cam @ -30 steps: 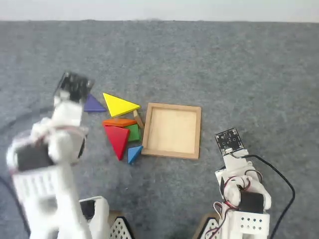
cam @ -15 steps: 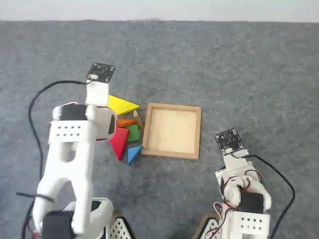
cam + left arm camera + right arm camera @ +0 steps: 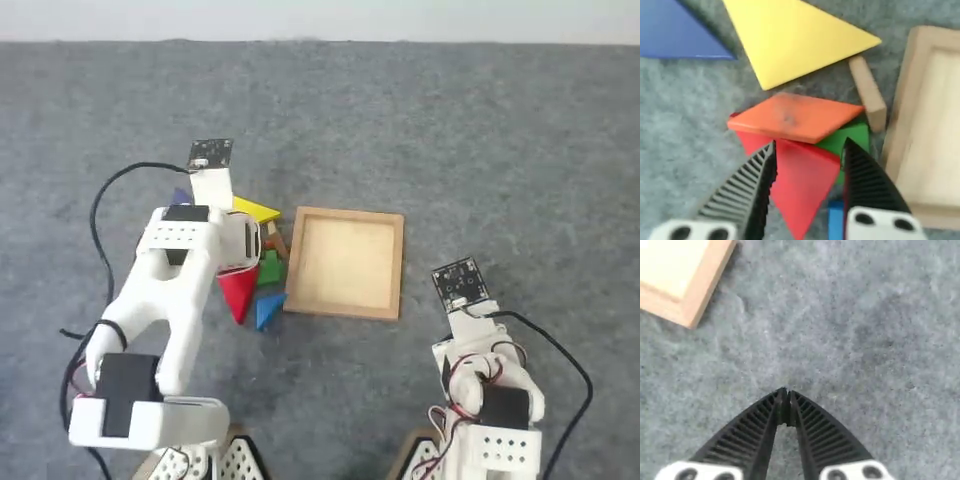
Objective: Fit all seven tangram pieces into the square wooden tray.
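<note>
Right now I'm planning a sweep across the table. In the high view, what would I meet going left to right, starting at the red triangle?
Red triangle → blue triangle → wooden tray → right arm.

The left arm [image 3: 180, 270] covers most of the purple triangle [image 3: 181, 197] from above. In the left wrist view, the right-hand finger hides much of the green piece [image 3: 855, 134], perhaps a square; the tray [image 3: 905, 110] runs off-frame.
</note>
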`<move>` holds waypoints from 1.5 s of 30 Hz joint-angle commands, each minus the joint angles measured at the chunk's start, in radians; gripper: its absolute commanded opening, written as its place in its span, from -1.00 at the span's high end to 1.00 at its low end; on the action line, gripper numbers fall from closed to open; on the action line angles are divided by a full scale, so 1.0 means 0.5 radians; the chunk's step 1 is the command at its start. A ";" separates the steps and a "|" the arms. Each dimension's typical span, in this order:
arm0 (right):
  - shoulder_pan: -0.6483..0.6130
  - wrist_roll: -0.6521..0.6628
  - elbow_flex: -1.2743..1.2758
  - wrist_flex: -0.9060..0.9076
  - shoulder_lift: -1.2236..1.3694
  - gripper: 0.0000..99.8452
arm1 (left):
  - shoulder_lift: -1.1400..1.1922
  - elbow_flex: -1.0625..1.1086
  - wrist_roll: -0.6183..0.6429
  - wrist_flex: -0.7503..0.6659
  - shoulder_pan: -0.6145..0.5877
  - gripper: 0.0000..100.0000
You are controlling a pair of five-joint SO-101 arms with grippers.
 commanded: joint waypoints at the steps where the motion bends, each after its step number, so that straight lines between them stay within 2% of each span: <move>1: -0.014 0.015 0.034 0.005 -0.032 0.98 | 0.009 -0.032 0.028 0.049 -0.009 0.58; 10: -0.014 0.015 0.034 0.005 -0.032 0.98 | -0.006 -0.084 -0.144 0.365 -0.258 0.58; 14: -0.014 0.015 0.034 0.005 -0.032 0.98 | -0.015 -0.109 -0.144 0.470 -0.273 0.45; 19: -0.017 0.015 0.034 0.005 -0.032 0.98 | 0.009 -0.103 -0.129 0.442 -0.270 0.34; 25: -0.017 0.015 0.034 0.005 -0.032 0.98 | 0.009 0.041 0.123 0.089 -0.270 0.34; 32: -0.017 0.015 0.034 0.005 -0.032 0.98 | 0.009 0.063 0.338 0.025 -0.270 0.34; 38: -0.017 0.015 0.034 0.005 -0.032 0.98 | 0.064 0.146 0.654 -0.255 -0.267 0.34; 41: -0.017 0.015 0.034 0.005 -0.032 0.98 | 0.157 0.084 0.733 -0.242 -0.267 0.34; 45: -0.017 0.015 0.034 0.005 -0.032 0.98 | 0.310 -0.035 0.733 -0.089 -0.276 0.34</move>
